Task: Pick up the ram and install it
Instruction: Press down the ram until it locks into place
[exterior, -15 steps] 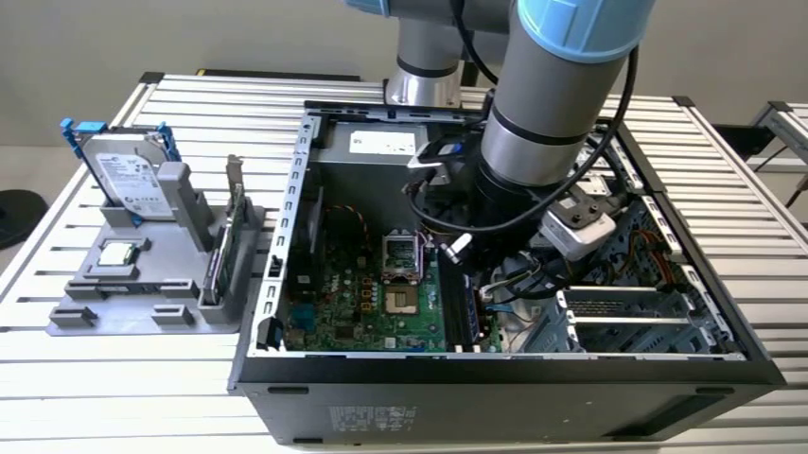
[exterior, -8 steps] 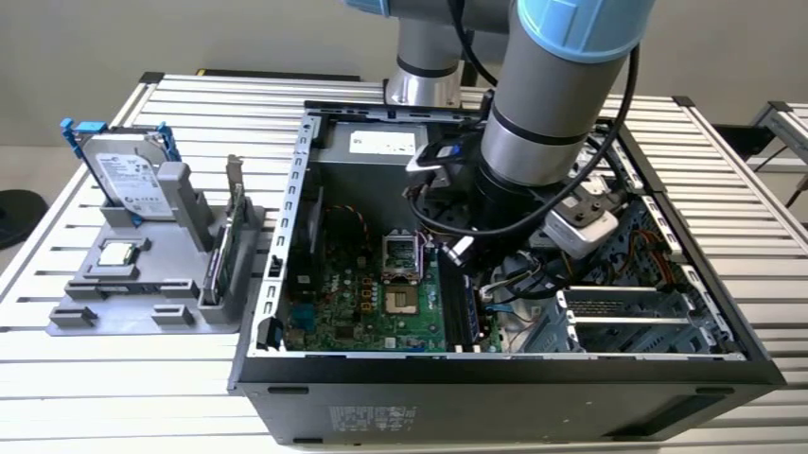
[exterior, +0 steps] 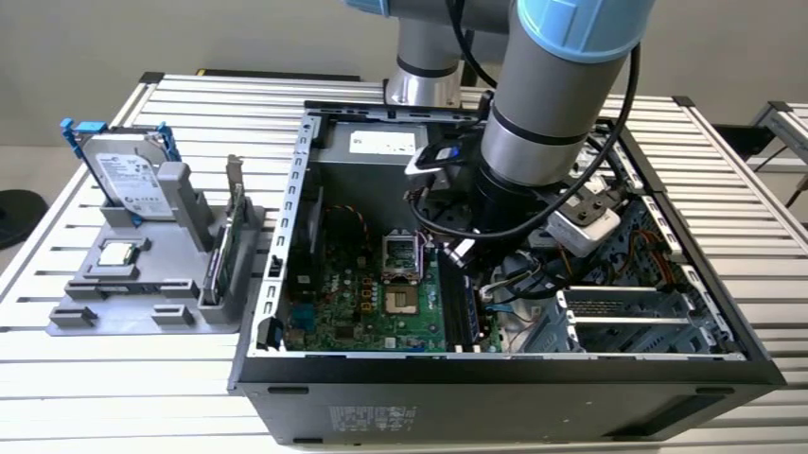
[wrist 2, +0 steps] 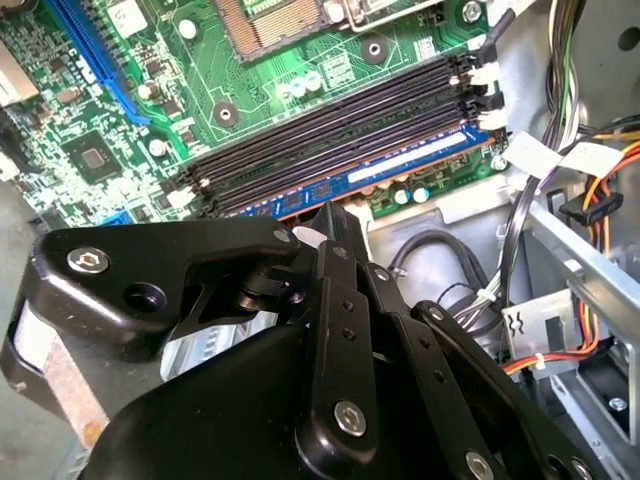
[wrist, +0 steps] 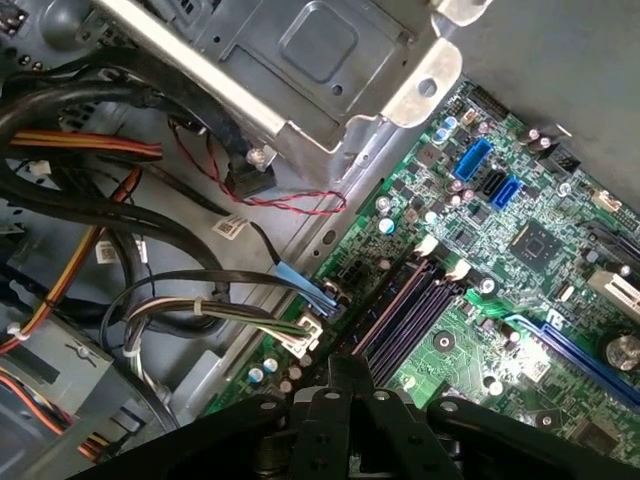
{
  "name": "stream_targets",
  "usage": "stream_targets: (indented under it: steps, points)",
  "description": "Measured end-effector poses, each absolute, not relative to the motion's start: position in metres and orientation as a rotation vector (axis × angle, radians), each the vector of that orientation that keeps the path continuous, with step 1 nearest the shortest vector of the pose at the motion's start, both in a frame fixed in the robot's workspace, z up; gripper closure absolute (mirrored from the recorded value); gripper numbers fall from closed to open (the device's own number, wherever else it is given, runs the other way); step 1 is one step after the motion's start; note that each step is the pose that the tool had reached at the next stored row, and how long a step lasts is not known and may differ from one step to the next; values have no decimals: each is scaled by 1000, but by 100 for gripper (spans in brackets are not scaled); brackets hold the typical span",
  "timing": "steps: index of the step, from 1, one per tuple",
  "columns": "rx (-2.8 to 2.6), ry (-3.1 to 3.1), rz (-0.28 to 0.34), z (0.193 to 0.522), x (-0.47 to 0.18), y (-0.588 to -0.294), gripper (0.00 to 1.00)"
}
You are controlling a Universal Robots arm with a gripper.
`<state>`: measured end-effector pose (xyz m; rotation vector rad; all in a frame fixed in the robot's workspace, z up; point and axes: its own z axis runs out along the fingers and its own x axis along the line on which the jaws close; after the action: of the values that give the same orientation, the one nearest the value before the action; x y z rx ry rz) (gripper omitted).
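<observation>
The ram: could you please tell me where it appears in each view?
Exterior view: the ram stands edgewise beside the motherboard, under the arm.
Second wrist view: blue strip in the outermost of the memory slots.
First wrist view: indistinguishable among the slots.
Shared landmark: the memory slots.

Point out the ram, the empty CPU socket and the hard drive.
ram (wrist 2: 400, 165): second wrist view, on the blue board's pale label, in the slot.
CPU socket (exterior: 401, 301): exterior view, on the socket's middle.
hard drive (exterior: 127, 175): exterior view, on its labelled face, in the grey holder.
</observation>
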<state>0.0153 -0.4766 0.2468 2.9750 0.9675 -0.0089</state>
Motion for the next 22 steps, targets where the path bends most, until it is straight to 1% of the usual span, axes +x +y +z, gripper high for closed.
stream_targets:
  steps: [22]
  points:
    - [2904, 1163, -8, 247, 15, -477, 100]
